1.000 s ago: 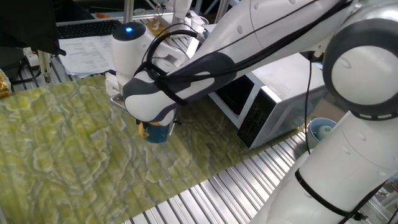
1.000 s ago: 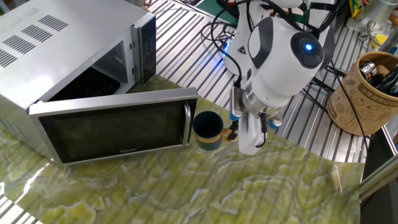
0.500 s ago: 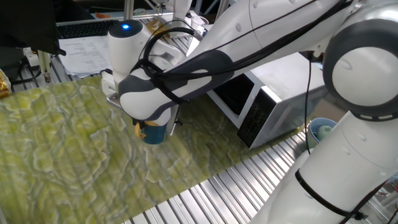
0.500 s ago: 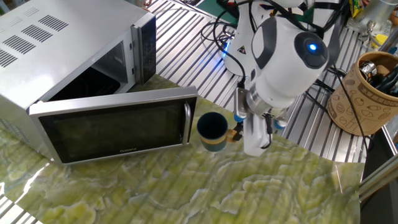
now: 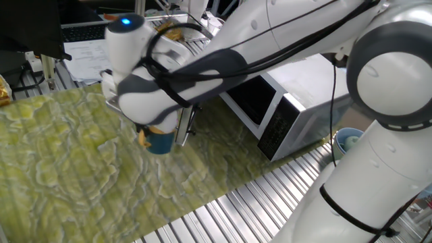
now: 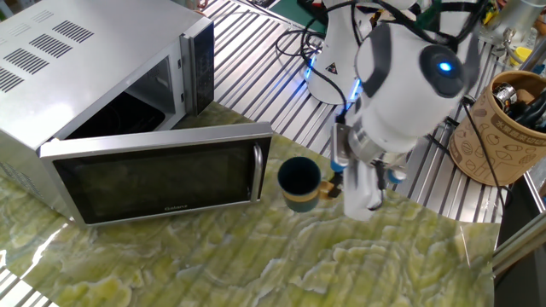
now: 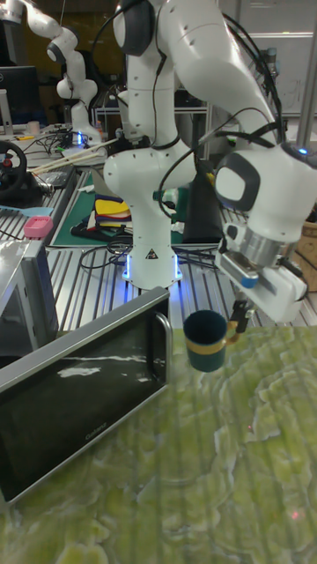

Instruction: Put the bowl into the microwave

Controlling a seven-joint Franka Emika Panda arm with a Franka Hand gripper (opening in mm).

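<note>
The bowl [image 6: 298,182] is a dark teal mug with a yellowish band and a tan handle [image 6: 328,188]. My gripper [image 6: 335,189] is shut on that handle and holds the mug upright, low over the green patterned cloth. The mug hangs just right of the free end of the microwave's open door [image 6: 162,177]. The silver microwave [image 6: 81,64] stands at the left with its dark cavity showing. In the tall fixed view the bowl [image 7: 208,340] sits right of the door [image 7: 84,383], with the gripper [image 7: 238,326] at its handle. In one fixed view my arm hides much of the bowl [image 5: 160,142].
A pale blue round container [image 5: 349,140] sits beyond the microwave [image 5: 287,115] on the slatted metal table. A brown patterned pot [image 6: 505,128] with tools stands at the right. My arm's white base [image 7: 150,256] and cables stand behind the cloth.
My gripper has carried the bowl steadily away from the microwave door's end, by a small amount each step. The microwave and its door have not moved.
</note>
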